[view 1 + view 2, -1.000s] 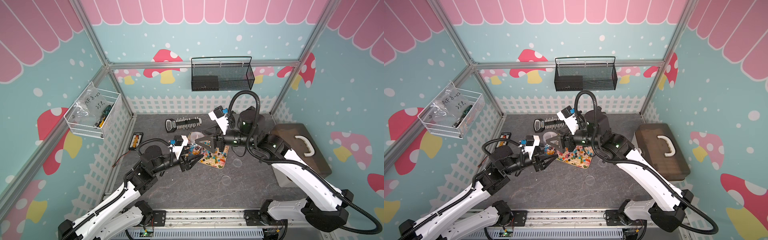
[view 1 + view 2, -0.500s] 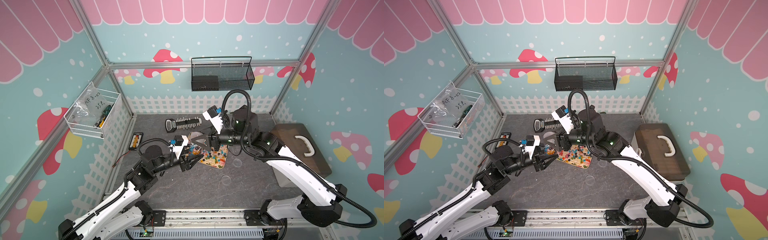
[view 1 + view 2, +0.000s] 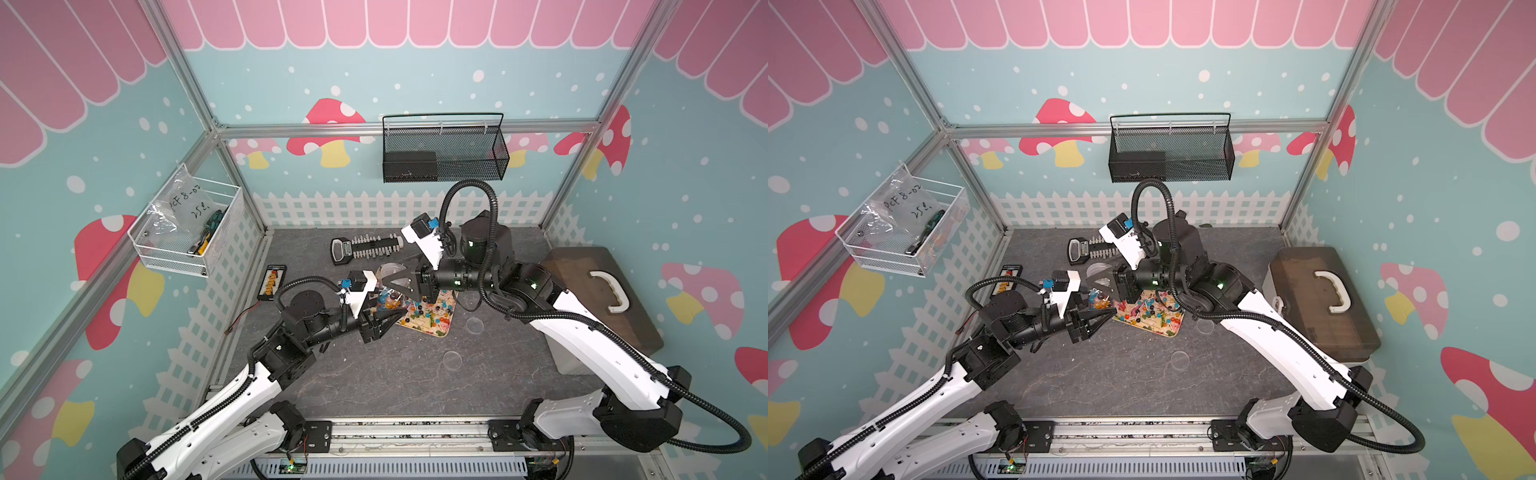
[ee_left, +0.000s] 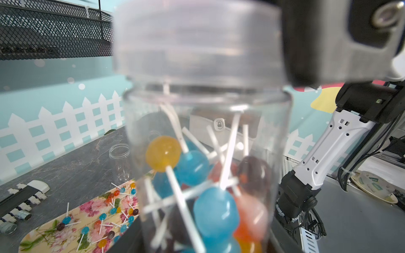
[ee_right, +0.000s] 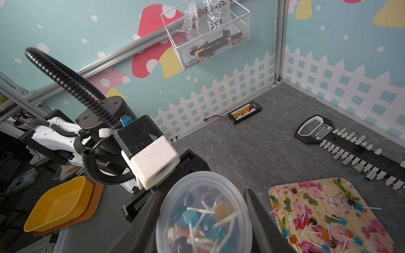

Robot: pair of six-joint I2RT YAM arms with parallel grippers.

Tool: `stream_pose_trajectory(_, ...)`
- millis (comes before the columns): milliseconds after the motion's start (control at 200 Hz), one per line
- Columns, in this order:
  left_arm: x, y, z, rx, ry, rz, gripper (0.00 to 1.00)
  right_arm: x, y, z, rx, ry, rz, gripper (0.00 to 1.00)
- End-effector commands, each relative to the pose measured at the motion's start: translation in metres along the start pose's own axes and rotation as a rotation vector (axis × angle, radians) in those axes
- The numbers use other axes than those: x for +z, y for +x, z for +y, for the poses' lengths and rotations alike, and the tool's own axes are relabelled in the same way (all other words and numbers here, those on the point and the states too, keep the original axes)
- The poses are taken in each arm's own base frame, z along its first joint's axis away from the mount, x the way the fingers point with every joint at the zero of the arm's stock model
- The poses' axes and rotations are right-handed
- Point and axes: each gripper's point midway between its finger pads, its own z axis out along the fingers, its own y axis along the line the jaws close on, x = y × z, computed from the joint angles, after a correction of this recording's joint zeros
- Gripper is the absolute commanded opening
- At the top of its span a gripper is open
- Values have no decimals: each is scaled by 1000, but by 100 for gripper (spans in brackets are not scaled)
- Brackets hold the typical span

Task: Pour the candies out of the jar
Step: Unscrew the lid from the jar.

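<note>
A clear plastic jar [image 3: 388,298] [image 3: 1098,300] [image 4: 208,131] stands upright over the near left corner of a floral tray [image 3: 434,330] [image 3: 1165,329]. Candies [image 4: 214,208] fill its lower part, small lollipops with round heads on thin white sticks. My left gripper [image 3: 384,311] [image 3: 1100,312] [image 4: 203,241] is shut on the jar's body. The jar's clear lid [image 3: 392,270] [image 4: 197,43] [image 5: 203,210] is on. My right gripper [image 3: 395,283] [image 3: 1100,283] [image 5: 205,191] reaches in from the right, with both fingers against the lid's rim. More candies [image 3: 428,311] [image 5: 324,227] lie scattered on the tray.
A black socket rail [image 3: 365,249] lies behind the tray and a small connector board [image 3: 272,282] by the left fence. Two loose clear lids [image 3: 452,359] [image 3: 473,325] lie right of the tray. An empty clear jar [image 4: 119,153] stands by its far right corner. A brown case [image 3: 602,299] fills the right side.
My right gripper has moved left over the jar and its jaws have narrowed onto the lid. The left arm and the jar have stayed still.
</note>
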Motion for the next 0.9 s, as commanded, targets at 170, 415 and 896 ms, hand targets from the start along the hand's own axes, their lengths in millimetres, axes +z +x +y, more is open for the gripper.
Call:
stream_pose_trajectory(170,-2,-19,-34,-5,191,-6,60,-34,-18,58,-467,-325,-107,43)
stream_pose_trajectory(415,0,-25,-41,-13,236,5,60,-47,-19,55,-466,-431,-94,40)
stream_pose_trajectory(896,-7,-25,-34,3,171,-26,59,-55,-17,43,-441,-321,-84,45)
